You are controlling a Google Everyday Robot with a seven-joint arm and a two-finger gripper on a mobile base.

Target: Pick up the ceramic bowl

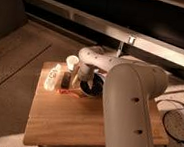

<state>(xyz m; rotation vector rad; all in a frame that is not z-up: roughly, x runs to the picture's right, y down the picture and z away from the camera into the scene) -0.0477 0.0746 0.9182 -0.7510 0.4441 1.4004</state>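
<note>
The ceramic bowl sits at the back middle of the small wooden table. It is dark inside and my arm covers its right part. My gripper reaches down at the bowl's left rim, at or just inside it. The white arm bends over from the right and fills the foreground.
A small white cup stands just left of the gripper. A small dark block and a white packet lie further left. A reddish flat item lies in front of the bowl. Cables lie on the floor at right.
</note>
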